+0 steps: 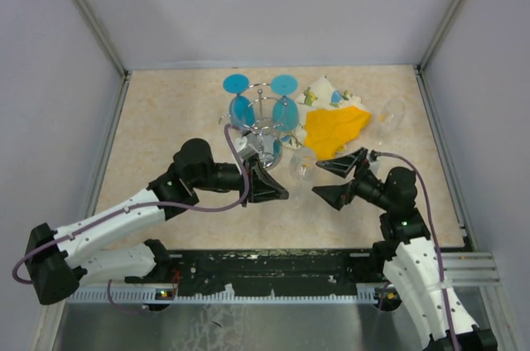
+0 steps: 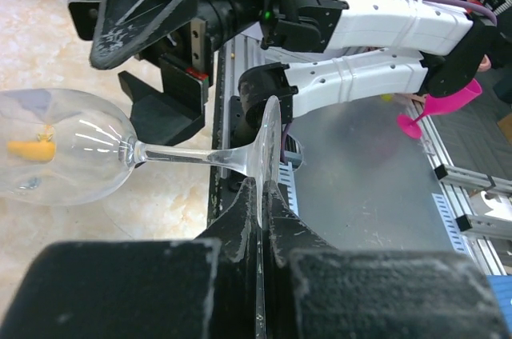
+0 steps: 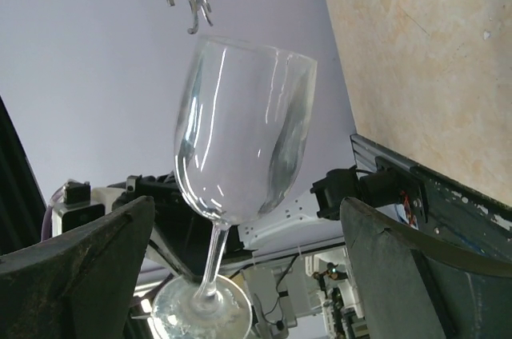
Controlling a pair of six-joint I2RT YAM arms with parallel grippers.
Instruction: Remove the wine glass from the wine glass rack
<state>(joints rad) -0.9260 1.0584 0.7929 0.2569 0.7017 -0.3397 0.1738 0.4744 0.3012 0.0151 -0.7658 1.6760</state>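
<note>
Just beyond the spread-open jaws of your right gripper (image 1: pixel 317 179) sits the clear stemmed wine glass (image 3: pixel 244 139), foot pinched tight by your left gripper (image 2: pixel 262 195).

Left end effector (image 2: pixel 264 191) pinching clear wine glass (image 2: pixel 72 151) by its foot, stem horizontal, bowl leftward

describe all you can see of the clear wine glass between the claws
The clear stemmed wine glass looks like thin transparent glass, with a rounded bowl, a slim stem and a flat round foot. It is held sideways, stem level, its foot pinched in the shut left claw. The open right claw flanks the bowl without touching.
</note>
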